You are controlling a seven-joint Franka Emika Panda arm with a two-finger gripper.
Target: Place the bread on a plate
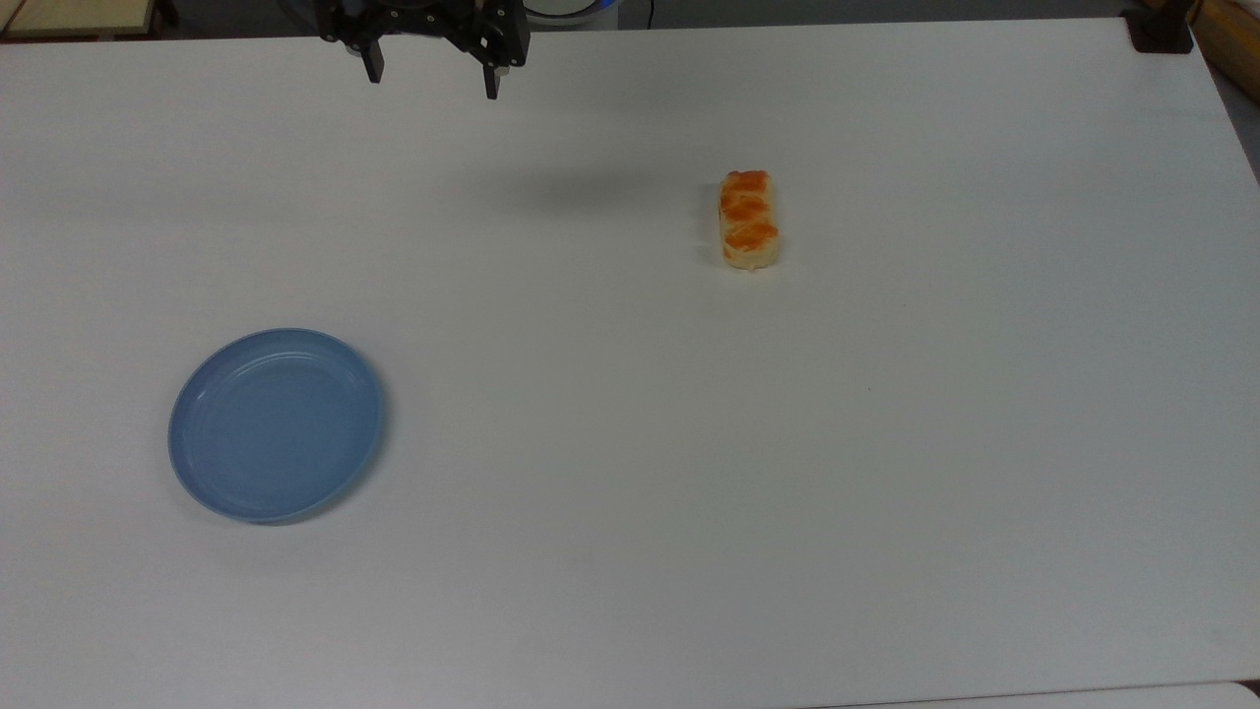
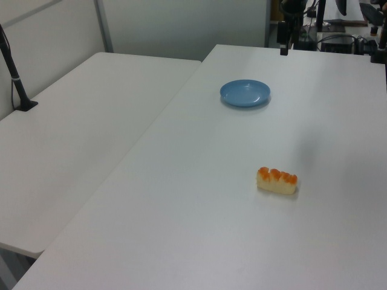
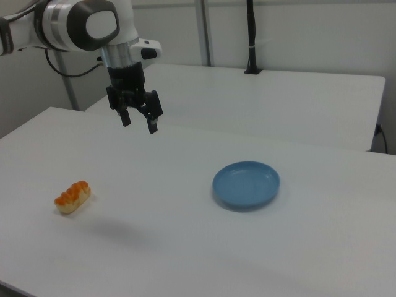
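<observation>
The bread [image 1: 749, 219], a pale roll with orange glazed patches, lies on the white table right of centre in the top view; the left view shows the bread [image 2: 277, 180] in the foreground and the right view has the bread [image 3: 73, 196] at its left. An empty light-blue plate [image 1: 276, 423] rests at the top view's lower left, also the plate [image 2: 245, 93] and the plate [image 3: 246, 184]. My gripper [image 1: 431, 75] hangs open high above the table at the top view's upper edge, holding nothing; the gripper [image 3: 138, 122] is well above and apart from both.
A black post clamp [image 1: 1160, 30] sits at the table's far right corner in the top view. A second white table [image 2: 78, 139] adjoins on the left view's left, with a black stand [image 2: 18, 84] on it.
</observation>
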